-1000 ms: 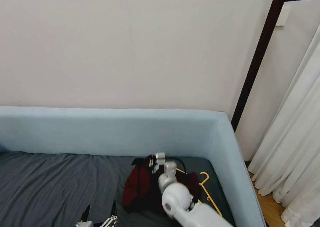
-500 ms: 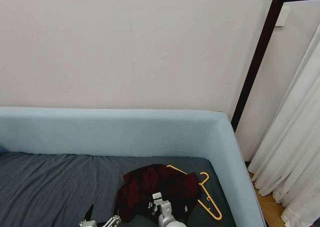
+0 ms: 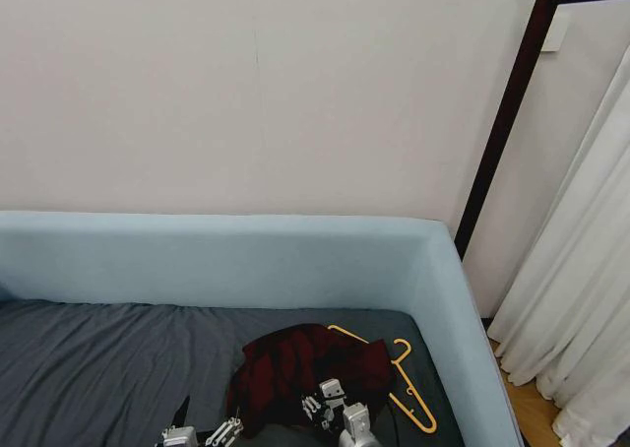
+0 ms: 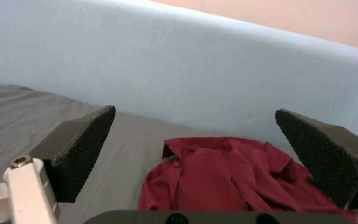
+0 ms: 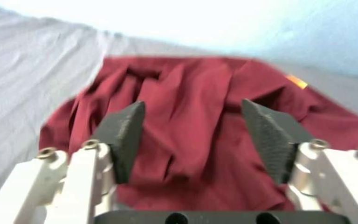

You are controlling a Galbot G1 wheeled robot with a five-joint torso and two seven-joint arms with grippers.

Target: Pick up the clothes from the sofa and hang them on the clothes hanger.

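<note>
- The pale blue sofa has a dark grey cover on its seat. A crumpled red shirt lies on this cover, toward the corner at 5 o'clock in the head view.
- A yellow hanger lies flat at the shirt's 3 o'clock. One of its arms touches the shirt's edge, and its hook points toward the sofa's side wall.
- The left gripper hangs over the bare cover at the shirt's 8 o'clock. Its jaws are spread wide and hold nothing, and it is clear of the cloth.
- The right gripper is at the shirt's 6 o'clock edge. Its jaws are parted and empty, with red folds between and beyond the fingers. Whether the tips touch the cloth cannot be told.
- A dark pole stands at 2 o'clock, beside a white curtain.
</note>
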